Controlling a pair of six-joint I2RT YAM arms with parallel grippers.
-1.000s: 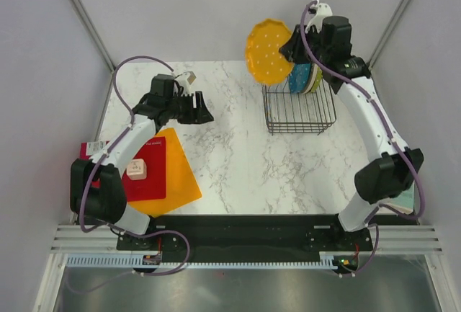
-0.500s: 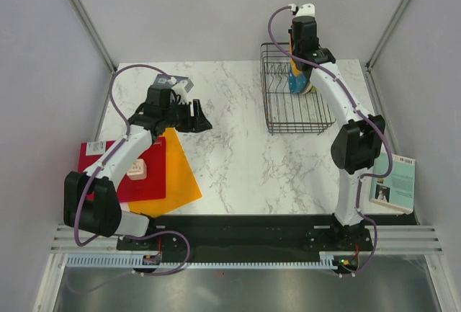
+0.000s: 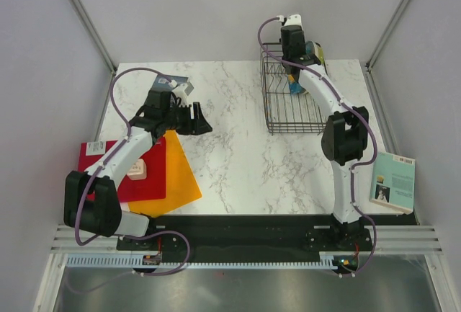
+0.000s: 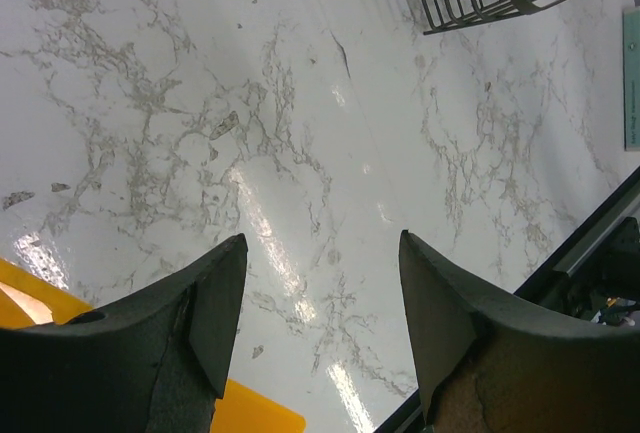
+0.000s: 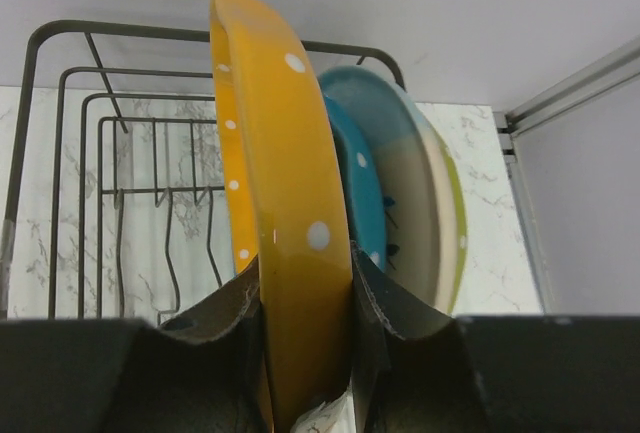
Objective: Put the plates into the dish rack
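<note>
In the right wrist view my right gripper (image 5: 305, 268) is shut on the rim of the orange white-dotted plate (image 5: 285, 153) and holds it on edge inside the black wire dish rack (image 5: 60, 93). Just right of it stand the teal plate (image 5: 362, 188), the cream plate (image 5: 420, 213) and the lime-green plate (image 5: 457, 218), packed close together. In the top view the right gripper (image 3: 292, 58) is over the back of the rack (image 3: 288, 114). My left gripper (image 3: 198, 119) is open and empty above bare marble (image 4: 320, 243).
A flat orange sheet (image 3: 173, 175) and a red sheet (image 3: 140, 175) lie at the front left, under the left arm. A teal book (image 3: 395, 182) lies at the right edge. The rack's left slots (image 5: 130, 213) hold nothing.
My right arm carried the orange plate from above the rack's left side down into the rack beside the other plates. My left gripper barely shifted.
</note>
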